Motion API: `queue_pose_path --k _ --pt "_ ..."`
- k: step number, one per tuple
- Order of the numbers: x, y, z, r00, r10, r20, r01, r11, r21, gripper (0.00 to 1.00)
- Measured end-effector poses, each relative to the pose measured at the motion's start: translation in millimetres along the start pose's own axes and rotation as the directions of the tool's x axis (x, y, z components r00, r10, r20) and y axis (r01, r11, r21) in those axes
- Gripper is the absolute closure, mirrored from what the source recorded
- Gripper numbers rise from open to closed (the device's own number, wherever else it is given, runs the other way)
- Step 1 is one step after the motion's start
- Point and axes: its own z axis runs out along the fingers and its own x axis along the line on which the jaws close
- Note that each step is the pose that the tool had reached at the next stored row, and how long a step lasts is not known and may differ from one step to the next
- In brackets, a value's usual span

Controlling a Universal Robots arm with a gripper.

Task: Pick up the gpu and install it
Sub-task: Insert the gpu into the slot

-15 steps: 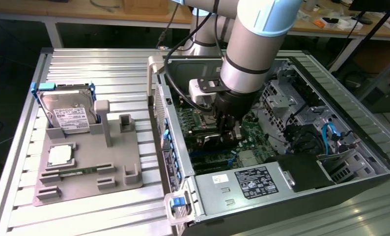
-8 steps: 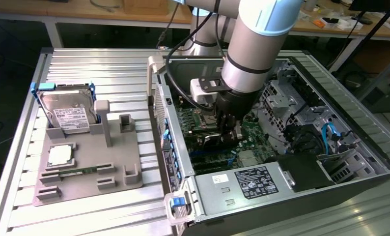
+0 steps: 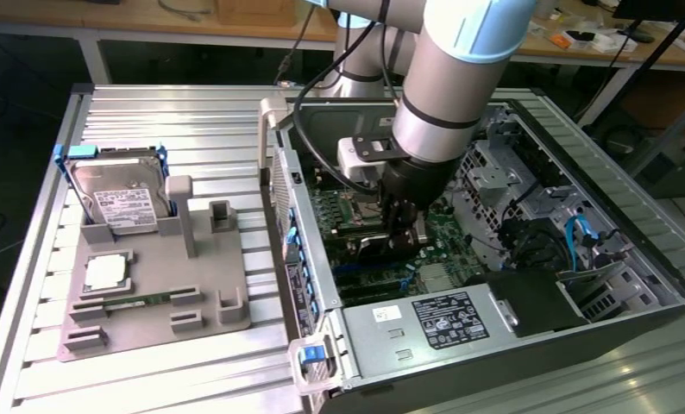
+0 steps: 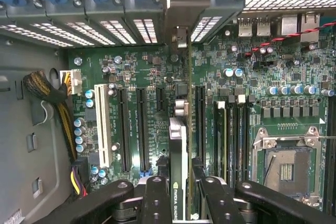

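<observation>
Holding the gpu edge-on in clamped jaws, the gripper is hovering inside the computer case over the motherboard's expansion slots. Installation is seemingly underway, and seating is likely calling for exact slot alignment.

Ribbed metal table, wooden bench behind.
</observation>
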Motion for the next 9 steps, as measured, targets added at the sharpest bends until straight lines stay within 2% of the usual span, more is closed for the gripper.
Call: queue_pose_path --k 9 --pt "0.9 -0.1 0.0 1.0000 -0.001 0.0016 0.001 1.0000 -0.0001 0.73"
